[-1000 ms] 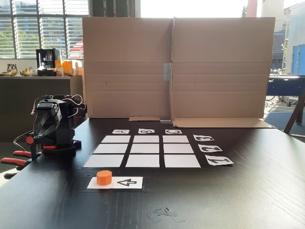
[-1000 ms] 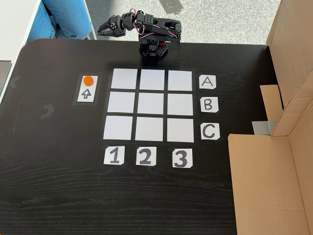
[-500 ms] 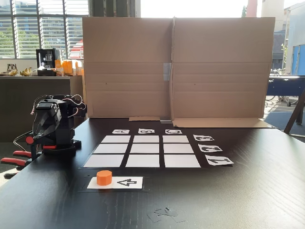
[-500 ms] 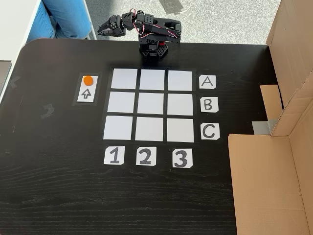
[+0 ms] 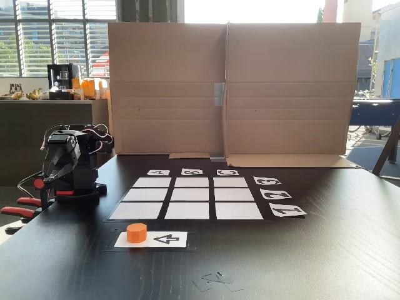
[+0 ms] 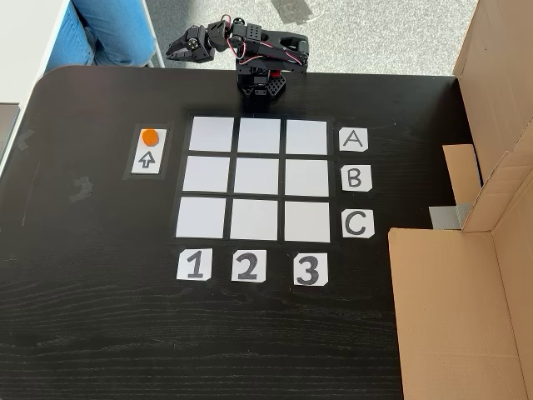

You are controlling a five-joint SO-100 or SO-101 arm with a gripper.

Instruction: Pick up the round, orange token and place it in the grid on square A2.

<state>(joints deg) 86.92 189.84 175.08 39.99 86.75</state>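
The orange token [image 5: 136, 232] [image 6: 149, 137] rests on one end of a white card with a black arrow [image 5: 165, 239] [image 6: 148, 160], just outside the grid [image 5: 191, 195] [image 6: 256, 178]. Square A2 [image 5: 144, 194] [image 6: 260, 136] is a blank white cell with nothing on it. The black arm sits folded at the table's edge beside row A. Its gripper [image 5: 58, 170] [image 6: 172, 52] hangs just off that edge, well away from the token, and looks shut with nothing in it.
A tall cardboard wall [image 5: 231, 87] [image 6: 491, 83] stands along the table's side by column 3, with a flap [image 6: 450, 317] lying flat on the table. Red clamps [image 5: 22, 206] hold the arm's base. A person's leg in jeans [image 6: 104, 29] shows beyond the table.
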